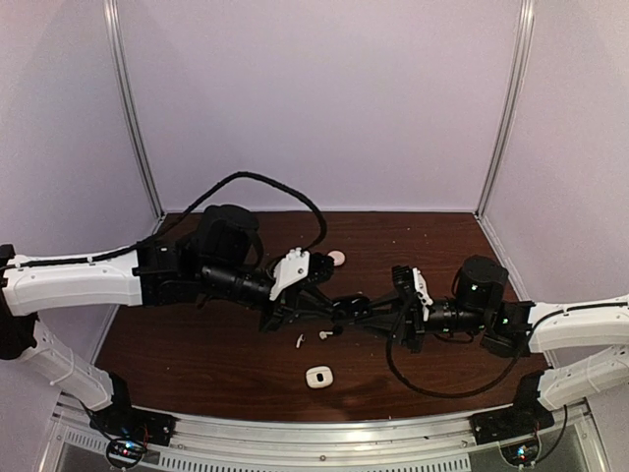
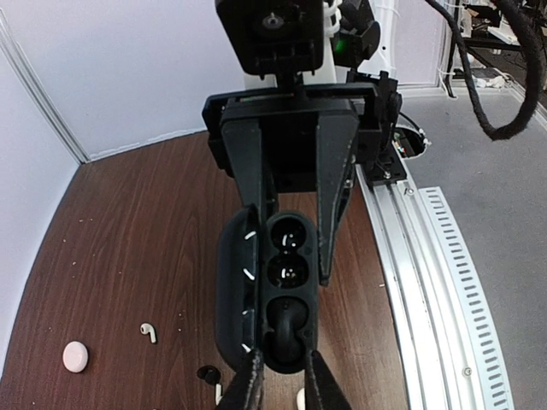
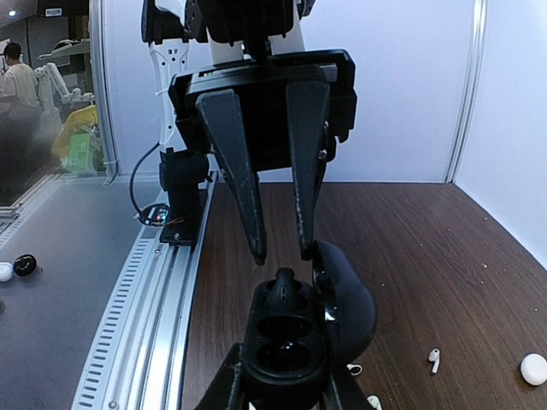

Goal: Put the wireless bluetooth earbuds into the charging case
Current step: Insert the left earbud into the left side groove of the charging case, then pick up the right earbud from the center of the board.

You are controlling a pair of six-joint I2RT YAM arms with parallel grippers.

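Observation:
The black charging case (image 3: 295, 342) lies open, its lid (image 3: 350, 307) swung to one side, and my right gripper (image 3: 282, 363) is shut on its body. One rounded black earbud (image 3: 282, 295) sits in the end slot; the two other wells (image 2: 286, 256) are empty. My left gripper (image 3: 281, 250) is open by a small gap just above that earbud, not holding it. In the left wrist view its fingertips (image 2: 254, 367) flank the case's end. On the table lie white stemmed earbuds (image 2: 149, 331) (image 3: 434, 359) and a black earbud (image 2: 208, 373).
A small white case (image 1: 318, 377) lies near the front edge and a round pinkish case (image 1: 337, 259) further back. Both arms meet over the table's middle (image 1: 349, 313). An aluminium rail (image 2: 427, 282) runs along the near edge; white walls stand on the other three sides.

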